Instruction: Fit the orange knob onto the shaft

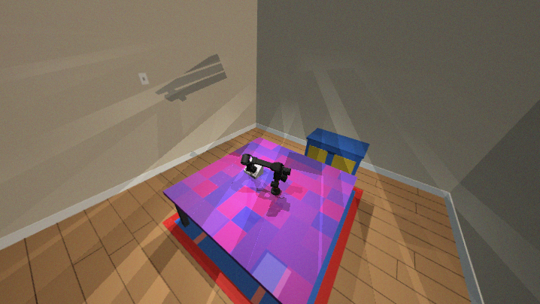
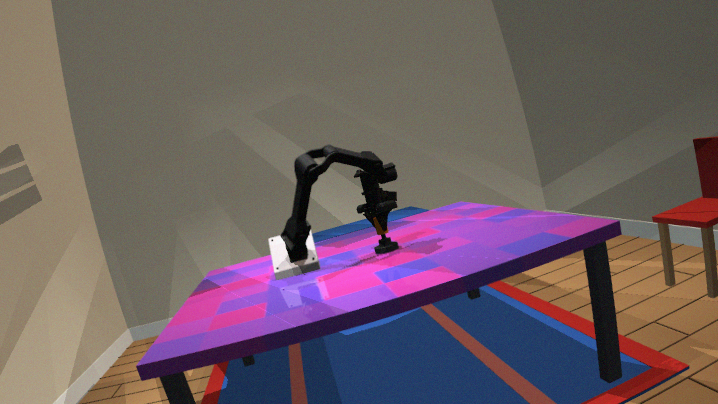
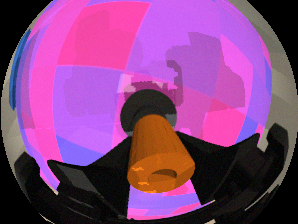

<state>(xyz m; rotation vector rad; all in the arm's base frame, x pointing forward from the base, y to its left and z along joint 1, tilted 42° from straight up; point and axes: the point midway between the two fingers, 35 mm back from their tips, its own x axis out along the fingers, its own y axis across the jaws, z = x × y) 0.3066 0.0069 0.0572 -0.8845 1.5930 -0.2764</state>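
Note:
The orange knob (image 2: 382,229) (image 3: 159,167) is between the black fingers of my gripper (image 2: 380,225) (image 3: 159,150), which is shut on it. The knob stands roughly upright above the dark round pedestal (image 1: 276,192) (image 2: 386,248) (image 3: 131,104). In the exterior view, a short dark stretch shows between the knob's lower end and the wide base of the pedestal, so the knob is not against the base. The shaft's flat side and the knob's underside are hidden. In the top view the knob cannot be made out.
The arm's white base plate (image 1: 253,173) (image 2: 277,251) is on the patchwork table (image 1: 294,234) (image 2: 542,228), to the left of the pedestal in the exterior view. A blue cabinet (image 1: 335,141) is behind the table, and a red chair (image 2: 687,213) is off to the right.

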